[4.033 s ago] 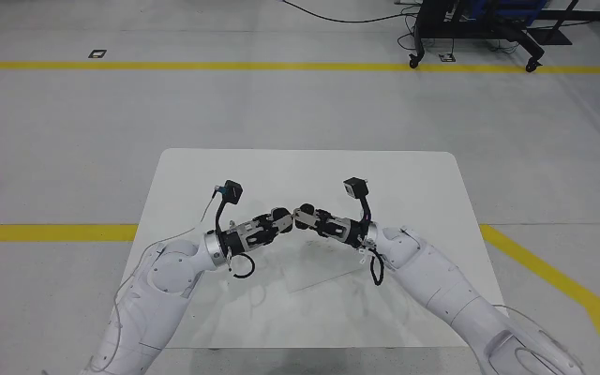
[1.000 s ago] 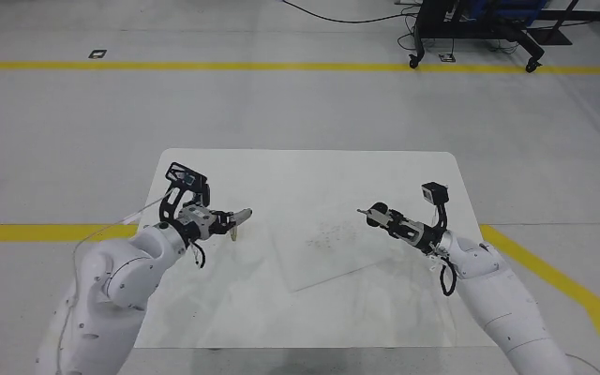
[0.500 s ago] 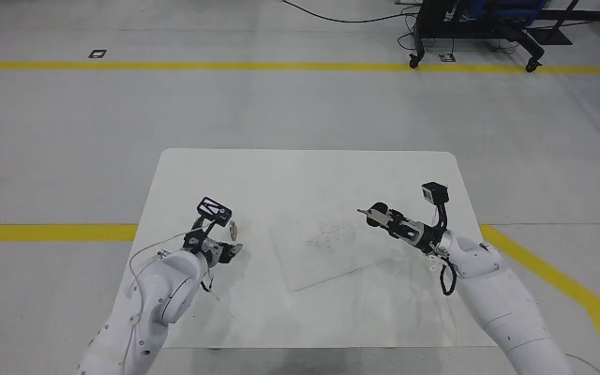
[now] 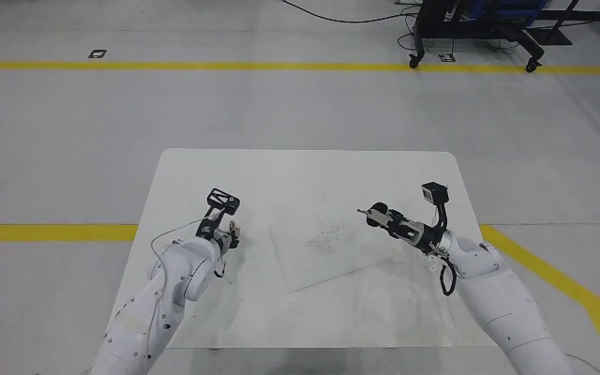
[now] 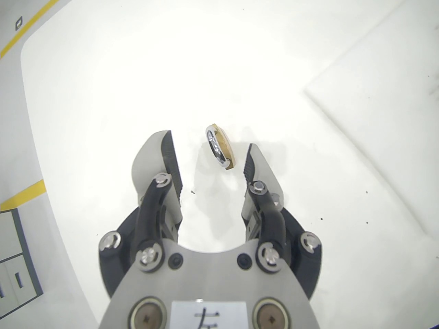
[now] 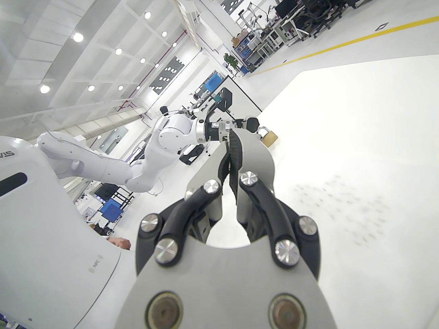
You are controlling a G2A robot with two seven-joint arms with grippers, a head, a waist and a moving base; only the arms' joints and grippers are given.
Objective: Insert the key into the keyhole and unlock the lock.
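White desk (image 4: 309,173) with two arms: padlock (image 5: 220,147) at the left, key (image 4: 361,212) at the right.
A thin pale sheet (image 4: 319,248) lies at the middle of the desk. The left end effector (image 5: 207,144) is low over the left part of the desk with its fingers spread. The brass padlock stands tilted on the desk between them and touches neither. The right end effector (image 4: 373,213), near the sheet's right side and well apart from the padlock, has its fingers pressed together on the small key, whose thin tip sticks out.
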